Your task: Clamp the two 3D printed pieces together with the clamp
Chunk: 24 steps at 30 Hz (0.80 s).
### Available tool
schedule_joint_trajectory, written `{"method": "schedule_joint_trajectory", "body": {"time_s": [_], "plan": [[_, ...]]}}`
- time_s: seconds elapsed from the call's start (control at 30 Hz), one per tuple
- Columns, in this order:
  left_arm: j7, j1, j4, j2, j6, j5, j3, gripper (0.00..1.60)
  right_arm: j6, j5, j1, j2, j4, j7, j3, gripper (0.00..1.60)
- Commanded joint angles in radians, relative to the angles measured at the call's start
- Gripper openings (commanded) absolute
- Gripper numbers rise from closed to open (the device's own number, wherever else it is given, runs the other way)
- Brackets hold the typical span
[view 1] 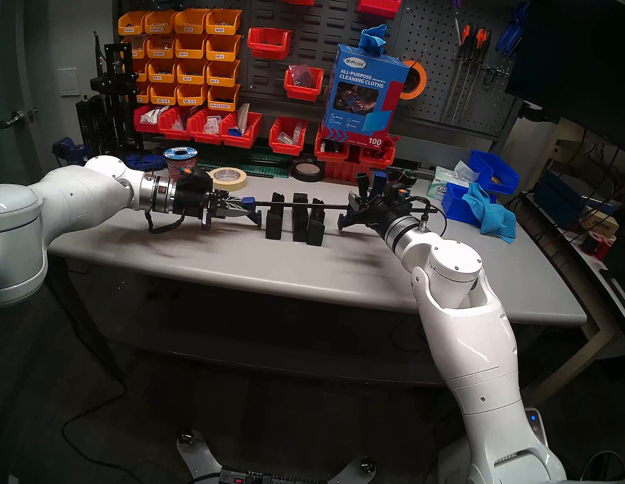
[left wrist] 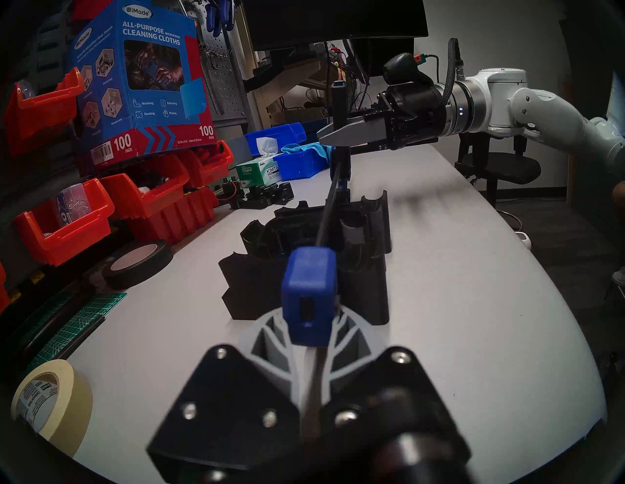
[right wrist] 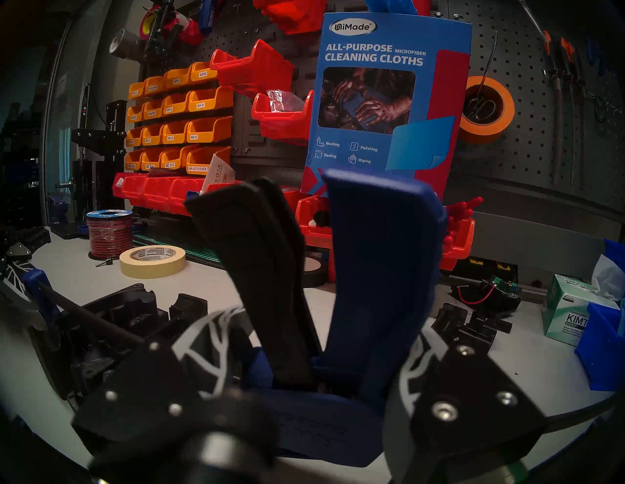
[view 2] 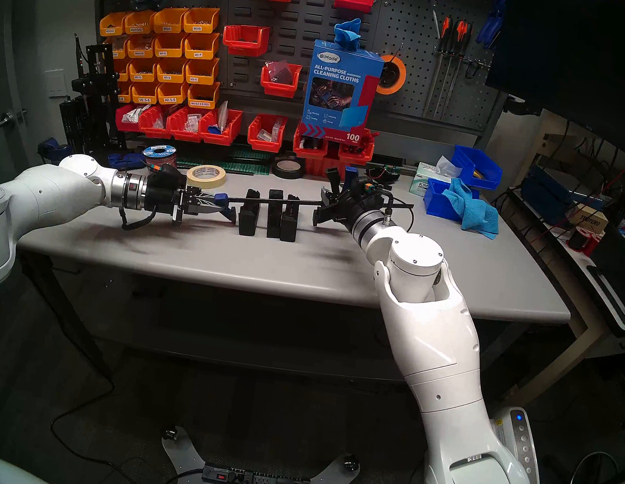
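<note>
Clamp held over the printed pieces, squeeze not yet made

We hold the clamp [view 1: 300, 206] level above the surface [view 1: 300, 262], its thin bar running over the two 3D printed pieces [view 1: 298, 217], which stand upright on the surface beneath the middle of the bar, three black blocks in a row as far as we can tell. The fixed blue jaw hangs just left of the pieces, the sliding jaw well to their right, so both stand apart from the plastic. Our left pincer [view 1: 228, 205] is closed on the bar's end beside the fixed jaw; our right pincer [view 1: 364, 207] is closed around the trigger handle at the far end from it. We judge the positioning done; lowering, closing the jaws and squeezing remain.
</note>
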Motion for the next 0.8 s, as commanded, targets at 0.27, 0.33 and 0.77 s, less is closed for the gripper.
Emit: {"method": "schedule_joint_trajectory", "body": {"time_s": [0.27,0.33,0.77], "plan": [[-0.096,-0.035,0.014,-0.036,0.005,-0.003,-0.012,0.00,0.013,0.017,0.024,-0.006,-0.032,0.027,-0.009,0.00],[-0.096,-0.035,0.015,-0.037,0.005,-0.003,-0.013,0.00,0.014,0.018,0.023,-0.006,-0.031,0.026,-0.008,0.00],[-0.104,-0.035,0.026,-0.043,0.005,-0.003,-0.015,0.00,0.025,0.030,0.014,-0.021,0.000,-0.008,0.005,0.00]]}}
